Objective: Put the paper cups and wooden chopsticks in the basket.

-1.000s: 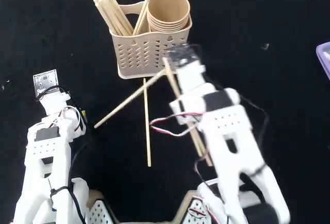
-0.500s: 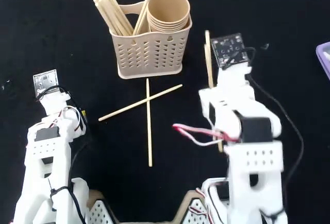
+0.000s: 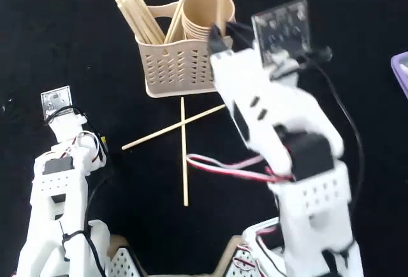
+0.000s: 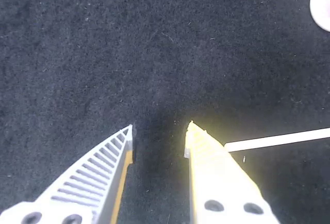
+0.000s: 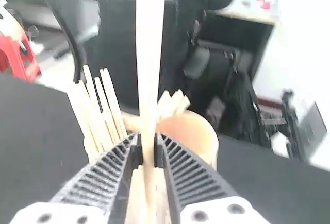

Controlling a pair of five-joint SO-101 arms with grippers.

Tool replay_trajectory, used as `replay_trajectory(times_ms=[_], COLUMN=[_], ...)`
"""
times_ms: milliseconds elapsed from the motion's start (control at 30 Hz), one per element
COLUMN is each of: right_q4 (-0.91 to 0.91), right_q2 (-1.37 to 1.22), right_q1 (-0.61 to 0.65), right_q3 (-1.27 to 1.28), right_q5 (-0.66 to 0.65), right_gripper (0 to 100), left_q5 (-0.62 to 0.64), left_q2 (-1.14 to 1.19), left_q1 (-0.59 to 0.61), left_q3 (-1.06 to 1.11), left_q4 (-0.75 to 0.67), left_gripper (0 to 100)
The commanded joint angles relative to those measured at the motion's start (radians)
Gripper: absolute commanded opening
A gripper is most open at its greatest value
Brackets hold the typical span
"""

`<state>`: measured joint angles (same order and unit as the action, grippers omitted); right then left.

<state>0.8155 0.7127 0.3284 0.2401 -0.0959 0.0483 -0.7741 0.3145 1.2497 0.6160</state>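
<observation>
Right hand (image 5: 147, 149) is up at the basket (image 3: 180, 67) now, not off beside it.
It's gripping a chopstick (image 5: 148, 54) that stands upright; left hand (image 4: 157, 131) is open.

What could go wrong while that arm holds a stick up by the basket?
1. The right pincer grips the held chopstick near one end, with most of its length sticking out, so it might tilt or slip.
2. It hangs close to the paper cups, so it could land inside a cup or knock the stack instead of going into the basket.
3. The two crossed chopsticks on the table touch, so grabbing one may shift the other.
</observation>
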Motion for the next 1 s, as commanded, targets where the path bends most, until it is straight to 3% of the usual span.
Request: replay_trajectory(times_ms=[0, 533, 967], right_q4=[-0.121, -0.361, -0.347], right_q2=[-0.11, -0.605, -0.865], right_q1=[0.043, 0.117, 0.117], right_q3=[-0.107, -0.496, -0.619], right_q5=[0.008, 0.009, 0.009], right_gripper=[1.1, 1.1, 1.2], left_q5=[0.006, 0.006, 0.006], left_q2=[0.002, 0.002, 0.002], left_q1=[0.005, 0.005, 0.005], left_q3=[-0.022, -0.022, -0.022], left_q4=[-0.017, -0.017, -0.017], left_gripper=[17, 17, 17])
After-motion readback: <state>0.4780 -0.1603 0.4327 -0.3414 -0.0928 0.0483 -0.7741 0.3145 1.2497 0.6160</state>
